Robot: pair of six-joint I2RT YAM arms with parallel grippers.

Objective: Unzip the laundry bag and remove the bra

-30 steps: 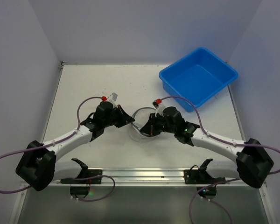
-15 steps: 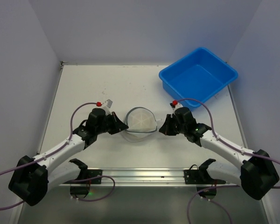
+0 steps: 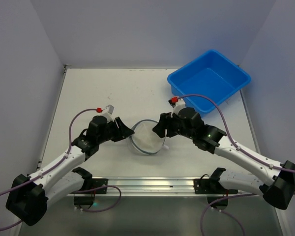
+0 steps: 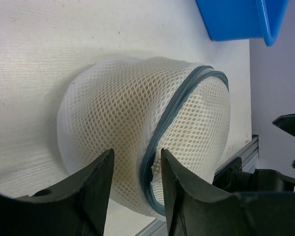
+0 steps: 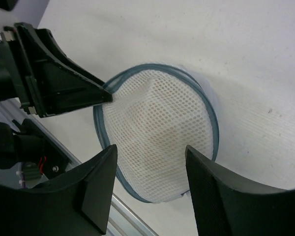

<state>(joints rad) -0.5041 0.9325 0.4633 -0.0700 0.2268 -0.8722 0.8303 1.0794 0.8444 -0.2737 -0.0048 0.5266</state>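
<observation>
Since half a second ago the right arm has swung in toward the left. The right gripper now hangs over the right-hand rim of the laundry bag, where before it stood just beside it. The bag lies a little nearer the arm bases than it did, on the white table between the two grippers and well apart from the blue tub. The left gripper sits at the bag's left edge, much as before.

In the right wrist view the right pincer is spread wide, and the mesh dome shows between its fingers. In the left wrist view the left pincer stands at a narrow gap with the bag's near edge and its zipper rim between the tips; whether it pinches the mesh cannot be told. The zipper looks closed along the stretch that shows
</observation>
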